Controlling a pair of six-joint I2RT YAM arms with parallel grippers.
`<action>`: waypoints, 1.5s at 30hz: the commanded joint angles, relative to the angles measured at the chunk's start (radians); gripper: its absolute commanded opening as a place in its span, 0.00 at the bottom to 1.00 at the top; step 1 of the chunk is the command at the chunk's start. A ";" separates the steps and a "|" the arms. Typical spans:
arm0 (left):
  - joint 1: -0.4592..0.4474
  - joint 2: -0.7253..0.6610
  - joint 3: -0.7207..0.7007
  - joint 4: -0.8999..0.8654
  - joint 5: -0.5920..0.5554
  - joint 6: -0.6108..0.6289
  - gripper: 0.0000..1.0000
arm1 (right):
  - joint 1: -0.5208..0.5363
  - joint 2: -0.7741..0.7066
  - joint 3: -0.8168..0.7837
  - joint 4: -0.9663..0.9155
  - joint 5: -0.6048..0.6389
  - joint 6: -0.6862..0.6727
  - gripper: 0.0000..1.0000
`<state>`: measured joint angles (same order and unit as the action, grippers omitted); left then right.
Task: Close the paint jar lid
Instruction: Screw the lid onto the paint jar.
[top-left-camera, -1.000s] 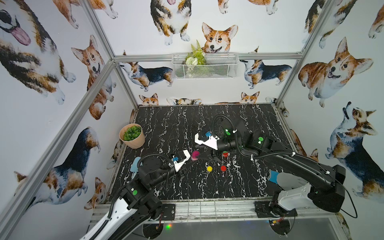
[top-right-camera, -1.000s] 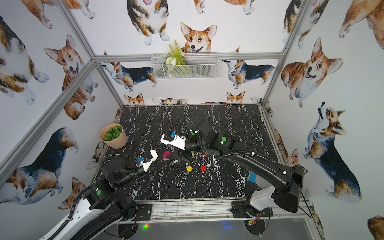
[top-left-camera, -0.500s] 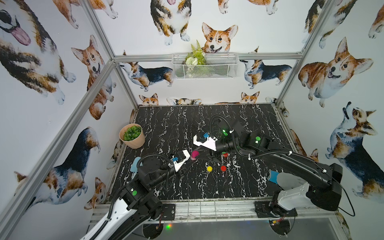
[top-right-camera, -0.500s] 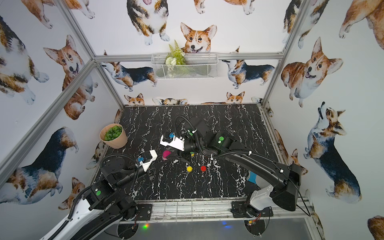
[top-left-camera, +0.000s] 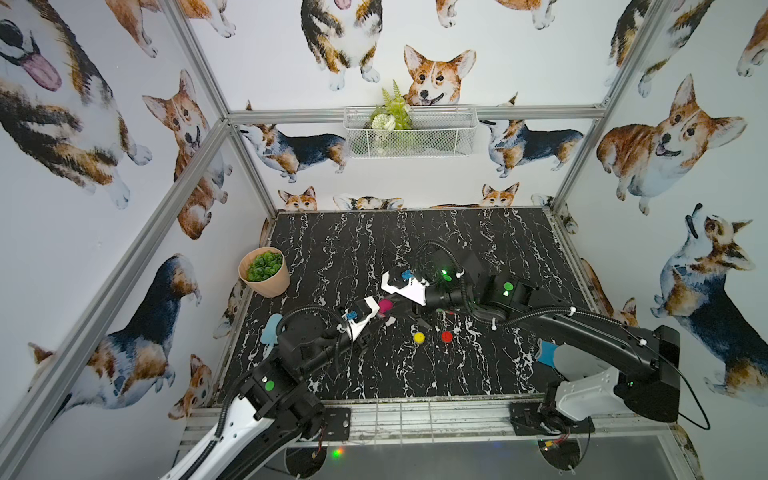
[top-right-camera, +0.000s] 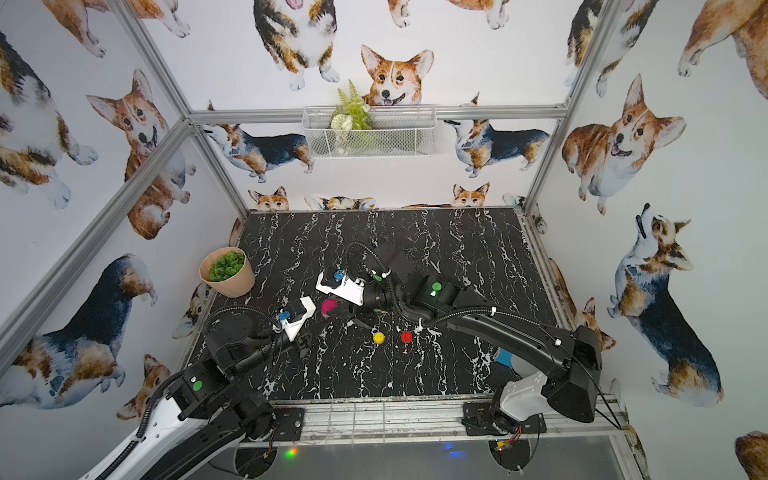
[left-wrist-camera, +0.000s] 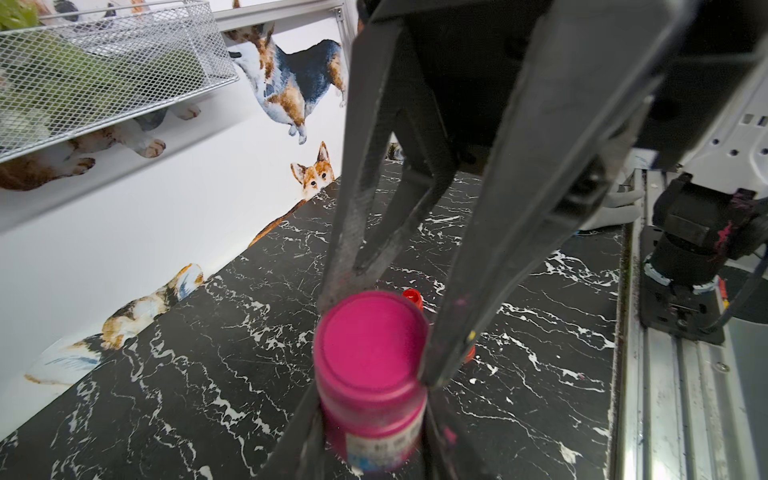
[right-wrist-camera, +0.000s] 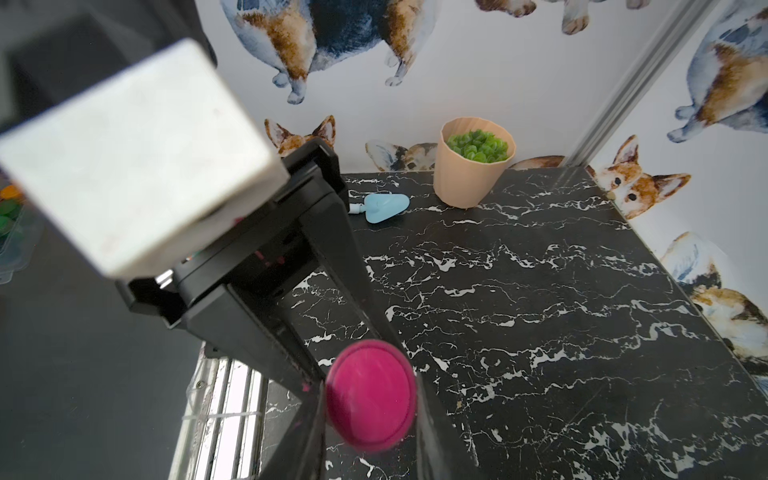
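Over the marble table (top-left-camera: 519, 249), near its middle, my left claw (left-wrist-camera: 370, 440) clamps the pink paint jar (left-wrist-camera: 374, 415) by its body and my right claw (right-wrist-camera: 370, 419) pinches its lid (right-wrist-camera: 371, 395), seated on top; I judge tightening is in hand, and next comes a steady twist without tilting the jar

Light was bright and even, leaving the white walls (top-left-camera: 291, 75) nearly washed out and only faint, soft shadows on the black counter (top-left-camera: 353, 241). Both top views bent the frame posts (top-left-camera: 198, 62) toward the edges, as a wide lens does. In the wrist views the nearest things were out of focus: the white block (right-wrist-camera: 133, 158), the pink lid (right-wrist-camera: 370, 401) and the label of the pink jar (left-wrist-camera: 378, 440), while the counter farther off was sharp.
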<state>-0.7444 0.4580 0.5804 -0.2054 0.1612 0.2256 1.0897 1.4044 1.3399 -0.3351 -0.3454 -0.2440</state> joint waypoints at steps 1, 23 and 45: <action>0.000 0.004 0.004 0.247 -0.061 0.005 0.32 | 0.022 0.013 -0.030 0.069 0.069 0.095 0.31; 0.000 0.008 -0.023 0.352 -0.230 0.027 0.31 | 0.070 0.100 -0.041 0.214 0.473 0.301 0.35; 0.000 0.074 -0.028 0.233 -0.149 0.019 0.32 | 0.041 0.019 0.006 0.118 0.277 0.256 0.59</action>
<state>-0.7437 0.5304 0.5438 -0.0051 -0.0063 0.2329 1.1320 1.4017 1.3186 -0.1654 -0.0376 0.0200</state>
